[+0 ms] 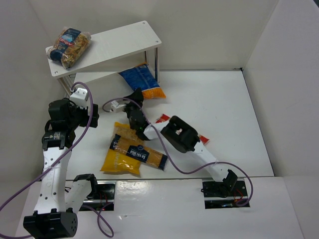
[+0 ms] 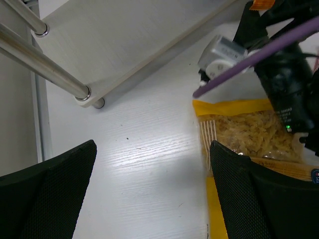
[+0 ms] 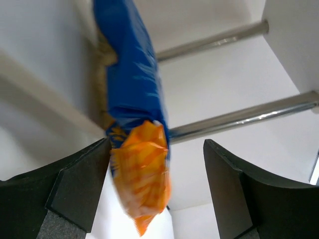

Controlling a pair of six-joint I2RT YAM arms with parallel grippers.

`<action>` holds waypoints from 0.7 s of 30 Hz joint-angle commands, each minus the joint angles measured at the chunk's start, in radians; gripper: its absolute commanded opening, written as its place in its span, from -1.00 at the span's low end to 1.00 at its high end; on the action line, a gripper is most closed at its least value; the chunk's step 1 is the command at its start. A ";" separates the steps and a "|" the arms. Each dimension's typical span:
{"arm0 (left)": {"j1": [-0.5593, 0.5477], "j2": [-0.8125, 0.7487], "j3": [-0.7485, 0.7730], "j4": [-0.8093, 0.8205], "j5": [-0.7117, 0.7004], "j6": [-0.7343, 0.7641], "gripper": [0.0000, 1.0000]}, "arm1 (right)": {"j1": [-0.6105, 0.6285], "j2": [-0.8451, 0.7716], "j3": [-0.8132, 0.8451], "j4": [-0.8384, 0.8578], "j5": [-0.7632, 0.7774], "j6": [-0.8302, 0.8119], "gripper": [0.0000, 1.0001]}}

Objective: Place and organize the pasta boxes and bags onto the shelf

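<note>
Straddling blue bag with orange end (image 3: 134,99), right tool (image 3: 155,144) stands wide, not clamping it. Bag lies partly under top board of shelf (image 1: 114,42), orange end jutting out. Left tool (image 2: 152,144) wide, over counter (image 2: 139,164) beside shelf leg.

Your left tool (image 2: 152,149) hung spread wide over the table (image 2: 134,194), the shelf (image 2: 124,45) ahead, the big yellow bag (image 2: 249,132) at its right.

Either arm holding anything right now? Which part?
Nothing held. The right gripper has its jaws open around the orange end of the blue bag, gap on one side; left gripper open, empty.
</note>
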State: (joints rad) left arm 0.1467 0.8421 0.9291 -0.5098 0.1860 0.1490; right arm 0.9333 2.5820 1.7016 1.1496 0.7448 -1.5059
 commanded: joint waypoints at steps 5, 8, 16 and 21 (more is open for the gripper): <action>0.005 -0.021 0.001 0.013 0.024 -0.017 1.00 | 0.047 -0.095 -0.014 -0.005 0.010 0.082 0.67; 0.005 -0.021 0.001 0.013 0.024 -0.017 1.00 | 0.056 -0.109 -0.026 -0.027 0.028 0.093 0.67; 0.005 -0.040 0.001 0.013 0.024 -0.017 1.00 | 0.137 -0.359 -0.190 -0.353 0.099 0.350 0.67; 0.005 -0.031 0.001 0.013 0.024 -0.017 1.00 | 0.148 -0.673 -0.201 -1.146 -0.068 0.845 0.67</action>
State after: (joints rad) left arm 0.1467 0.8146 0.9291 -0.5106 0.1890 0.1490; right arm 1.0710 2.1189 1.4845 0.5007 0.7723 -1.0252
